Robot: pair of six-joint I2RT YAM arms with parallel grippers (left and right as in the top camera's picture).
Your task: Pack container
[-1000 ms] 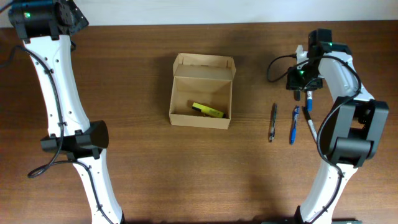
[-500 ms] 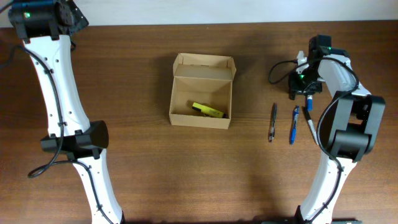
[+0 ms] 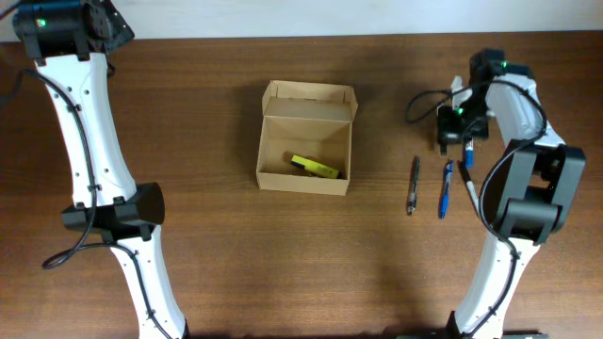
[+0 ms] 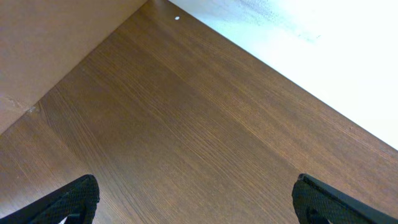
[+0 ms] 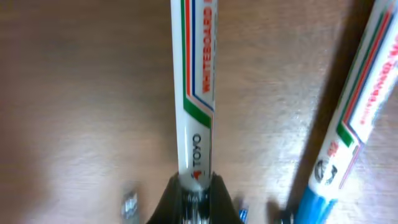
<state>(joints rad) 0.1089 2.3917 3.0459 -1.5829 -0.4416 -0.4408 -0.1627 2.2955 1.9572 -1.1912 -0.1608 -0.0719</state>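
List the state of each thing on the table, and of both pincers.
Box: open, flap back.
Yellow item: lying inside the box.
Marker: end gripped by the right pincer.
Blue pen: lying on the table, free.
Dark pen: lying on the table, free.
Left pincer: open, empty.
Right pincer: shut on the marker.

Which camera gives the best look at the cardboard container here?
Overhead. It shows the container whole, flap lid open, with a yellow item inside. The left wrist view shows table, the right wrist view markers close up; neither shows the container.
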